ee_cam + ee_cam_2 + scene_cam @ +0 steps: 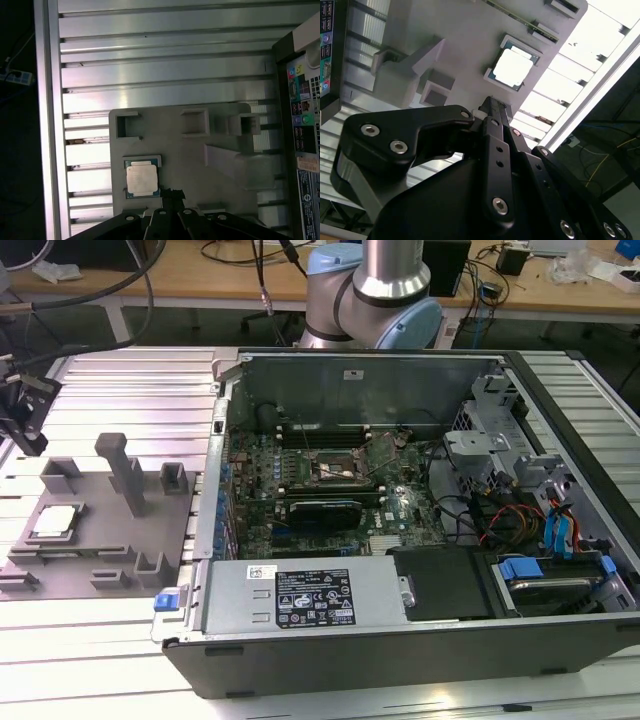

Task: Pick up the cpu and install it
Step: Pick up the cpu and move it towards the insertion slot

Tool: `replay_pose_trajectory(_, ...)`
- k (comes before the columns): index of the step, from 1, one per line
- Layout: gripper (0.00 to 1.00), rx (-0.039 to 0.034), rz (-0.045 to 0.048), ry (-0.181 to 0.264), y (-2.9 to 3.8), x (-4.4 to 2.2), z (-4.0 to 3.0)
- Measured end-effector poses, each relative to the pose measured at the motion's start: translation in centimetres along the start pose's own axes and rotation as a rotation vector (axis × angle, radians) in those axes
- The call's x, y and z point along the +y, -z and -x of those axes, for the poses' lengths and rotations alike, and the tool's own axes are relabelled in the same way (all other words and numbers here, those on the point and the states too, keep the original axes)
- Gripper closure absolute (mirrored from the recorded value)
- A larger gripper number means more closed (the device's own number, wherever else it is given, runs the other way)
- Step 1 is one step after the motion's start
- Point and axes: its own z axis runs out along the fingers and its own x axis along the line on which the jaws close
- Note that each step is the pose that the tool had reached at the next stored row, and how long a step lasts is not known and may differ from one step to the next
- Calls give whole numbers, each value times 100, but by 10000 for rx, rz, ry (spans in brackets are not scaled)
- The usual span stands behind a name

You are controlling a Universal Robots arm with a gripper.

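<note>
Hovering over the grey fixture plate (pixel 195 165) with the tool (pixel 172 194), tips pressed together and pinching nothing, as seen in both wrist views. Close by those tips but untouched, the cpu (pixel 142 179): flat, silvery face up, seated in a shallow pocket of the plate. In the exterior view, that cpu (pixel 55 522) at about eight o'clock, on the plate lying on the slatted metal desk (pixel 130 390). At three o'clock from the plate, an open computer case (pixel 400 365), side panel off, with the motherboard's square socket (pixel 335 468) near its middle. At twelve o'clock of that view, the arm's base (pixel 375 300).
</note>
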Motion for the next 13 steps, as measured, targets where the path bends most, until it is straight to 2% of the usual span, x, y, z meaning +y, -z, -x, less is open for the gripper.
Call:
replay_pose_trajectory(9,89,-1,1,-1,-11,-1,-13)
replay_pose_trajectory(13,89,1,0,0,-51,-5,-31)
